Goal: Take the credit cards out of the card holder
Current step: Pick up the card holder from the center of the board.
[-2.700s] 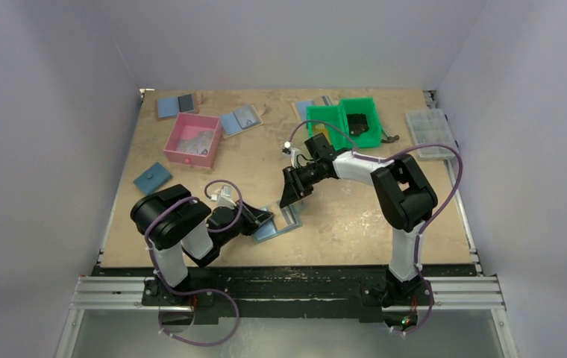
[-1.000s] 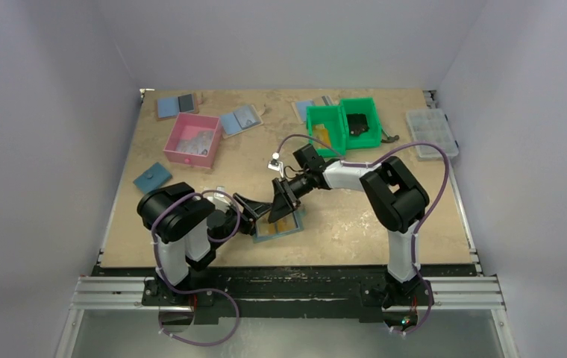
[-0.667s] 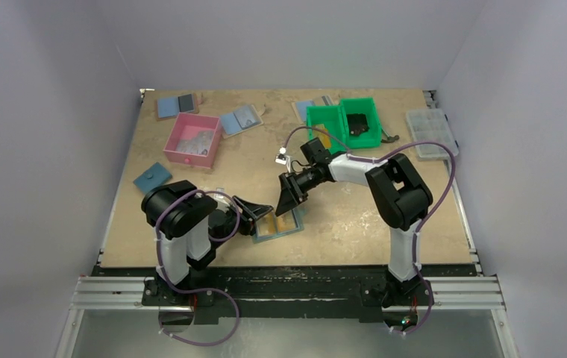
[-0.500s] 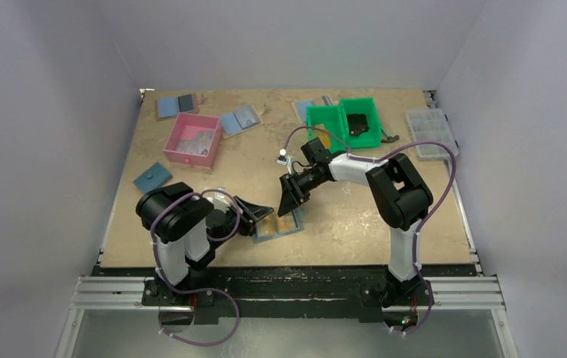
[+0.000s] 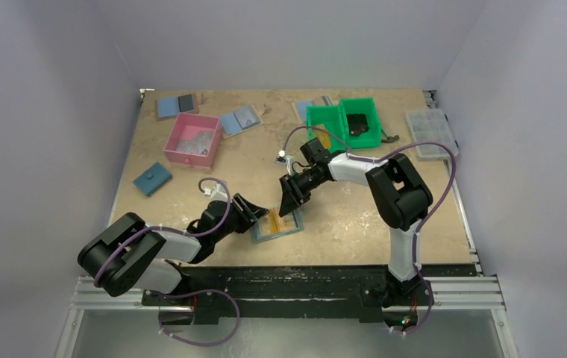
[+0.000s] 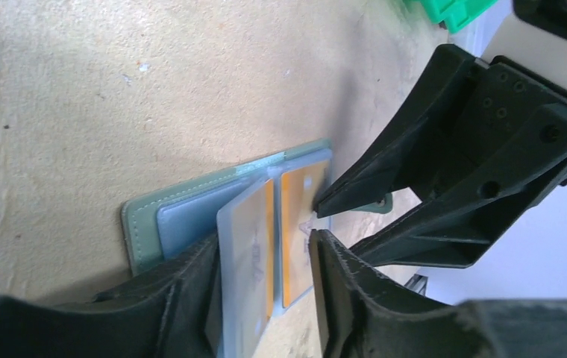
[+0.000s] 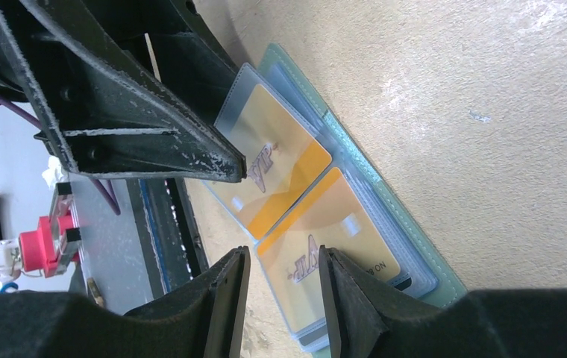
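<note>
The card holder (image 5: 286, 230) lies open on the table near the front, its grey-green rim (image 6: 140, 224) (image 7: 338, 153) showing. Orange-yellow credit cards (image 5: 274, 220) sit in clear sleeves on both halves. My left gripper (image 5: 254, 212) (image 6: 265, 242) is open at the holder's left. Its fingers straddle a raised sleeve page with a card (image 6: 254, 250) in it. Another card (image 6: 295, 224) lies flat beside that page. My right gripper (image 5: 289, 204) (image 7: 283, 253) is open, tips down over the corner of the right-hand card (image 7: 333, 231). The left-hand card (image 7: 280, 149) sits under the left gripper's finger.
A pink bin (image 5: 191, 140) and a dark blue closed wallet (image 5: 152, 179) are at the left. Blue-and-grey folders (image 5: 176, 104) (image 5: 239, 119) lie at the back. A green bin (image 5: 344, 121) and a clear parts box (image 5: 431, 133) stand at the back right.
My left arm's elbow has swung down toward the near left while its gripper stays at the holder, jaws wider. My right gripper has barely moved and is still over the holder.
</note>
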Tool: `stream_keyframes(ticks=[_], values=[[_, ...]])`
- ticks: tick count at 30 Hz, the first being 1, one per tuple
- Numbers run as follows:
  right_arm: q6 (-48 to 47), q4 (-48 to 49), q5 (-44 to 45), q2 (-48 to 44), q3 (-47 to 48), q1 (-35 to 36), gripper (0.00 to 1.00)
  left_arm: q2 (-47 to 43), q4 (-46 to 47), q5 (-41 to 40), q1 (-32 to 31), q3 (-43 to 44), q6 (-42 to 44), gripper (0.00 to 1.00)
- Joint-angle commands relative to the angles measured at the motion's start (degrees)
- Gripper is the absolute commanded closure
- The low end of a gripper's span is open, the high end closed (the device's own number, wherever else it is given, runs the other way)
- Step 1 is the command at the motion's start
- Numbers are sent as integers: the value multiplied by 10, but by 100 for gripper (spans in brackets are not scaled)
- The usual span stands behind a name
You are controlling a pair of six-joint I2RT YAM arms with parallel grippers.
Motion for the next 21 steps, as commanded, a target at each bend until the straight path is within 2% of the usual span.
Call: stream_keyframes(ticks=[1,8,12,15,18,21], values=[[-17,-5,26,-7,16,2,53,-1,-32,1,-2,-4,17,58],[-22,-8,27,-6,17,3,53,-50,-51,1,-2,-11,16,76],[-36,-15,23,-5,20,2,53,-79,-54,-6,-2,-19,26,100],[-58,-27,15,-10,24,2,52,-88,-28,-1,-2,-26,45,100],[-89,-42,3,-17,30,2,52,-85,42,18,-2,-45,58,100],[-115,-59,-12,-24,36,2,50,-80,59,29,-2,-44,69,100]])
